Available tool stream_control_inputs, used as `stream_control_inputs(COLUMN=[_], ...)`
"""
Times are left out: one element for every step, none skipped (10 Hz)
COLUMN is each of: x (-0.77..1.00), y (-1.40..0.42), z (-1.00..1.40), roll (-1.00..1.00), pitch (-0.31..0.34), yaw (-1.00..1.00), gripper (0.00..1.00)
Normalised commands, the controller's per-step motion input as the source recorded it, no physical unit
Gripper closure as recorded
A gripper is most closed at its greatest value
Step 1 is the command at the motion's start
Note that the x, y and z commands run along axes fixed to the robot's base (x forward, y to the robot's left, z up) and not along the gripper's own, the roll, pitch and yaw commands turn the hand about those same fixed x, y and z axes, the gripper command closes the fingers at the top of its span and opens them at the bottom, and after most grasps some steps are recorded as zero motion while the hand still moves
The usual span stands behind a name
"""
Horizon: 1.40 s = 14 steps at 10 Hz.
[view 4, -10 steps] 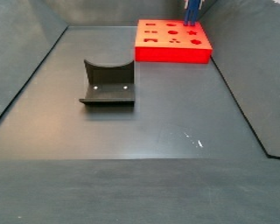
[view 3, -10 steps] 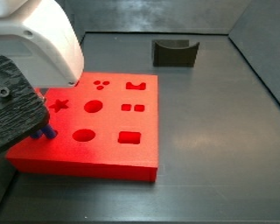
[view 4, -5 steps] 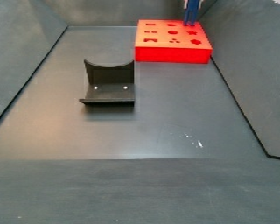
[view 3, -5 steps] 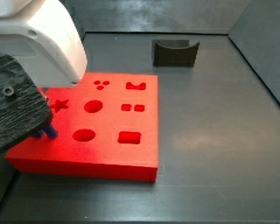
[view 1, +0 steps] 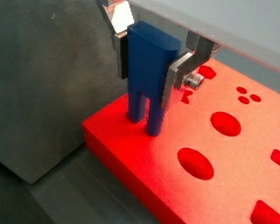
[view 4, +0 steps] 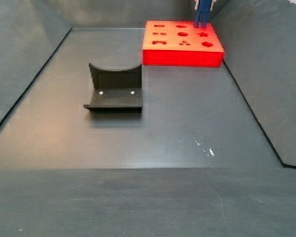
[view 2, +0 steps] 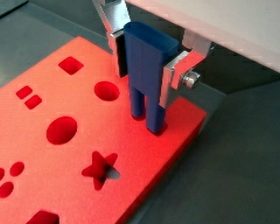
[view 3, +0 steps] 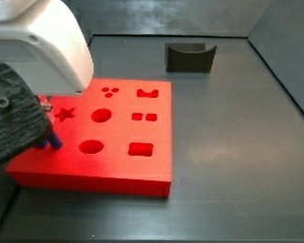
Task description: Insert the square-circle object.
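My gripper (view 1: pixel 150 74) is shut on the blue square-circle object (view 1: pixel 149 66), a flat upright piece with two prongs pointing down. The silver fingers (view 2: pixel 171 74) clamp its narrow ends in both wrist views. The prong tips are at or just above the top of the red block (view 2: pixel 60 166), near one corner and over their matching pair of holes. The other paired small holes (view 2: pixel 25 94) lie well away from the prongs. In a side view only the blue tip (view 3: pixel 49 143) shows below the gripper (view 3: pixel 41 128), at the red block's (view 3: pixel 117 152) left edge. The piece (view 4: pixel 203 11) stands over the block (view 4: pixel 181 56).
The red block has several other holes: star (view 3: pixel 65 114), rounds (view 3: pixel 102 115), square (view 3: pixel 142 148). The dark fixture (view 3: pixel 189 57) stands on the grey floor far from the block, and shows in the other side view too (view 4: pixel 114 88). Walls enclose the floor.
The gripper body has shifted very slightly in a side view. The blue piece stays held at the same spot on the block.
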Motion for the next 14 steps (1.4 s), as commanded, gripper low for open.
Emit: stream_control_inputs(x=[-0.1, 0.0, 0.0, 0.0, 0.0, 0.19, 0.44, 0.71, 0.82, 0.85, 0.84, 0.8, 0.74, 0.49], y=[0.07, 0.0, 0.0, 0.0, 0.0, 0.05, 0.0, -0.01, 0.0, -0.01, 0.0, 0.0, 0.0, 0.0], z=[-0.3, -0.36, -0.45, -0.5, -0.5, -0.69, -0.87, -0.93, -0.79, -0.77, -0.7, -0.68, -0.67, -0.62], roll=[-0.06, -0.11, -0.12, -0.14, -0.2, -0.23, -0.15, -0.08, -0.07, -0.06, -0.09, -0.12, -0.12, 0.01], pitch=[-0.041, -0.039, -0.043, -0.03, -0.011, -0.019, -0.074, -0.139, -0.143, -0.14, -0.137, -0.156, -0.166, -0.186], yaw=[-0.05, 0.0, 0.02, 0.25, 0.19, 0.22, 0.19, 0.1, 0.03, 0.01, 0.07, 0.11, 0.16, 0.26], gripper=[1.0, 1.0, 1.0, 1.0, 1.0, 1.0, 1.0, 1.0, 1.0, 1.0, 1.0, 1.0, 1.0, 1.0])
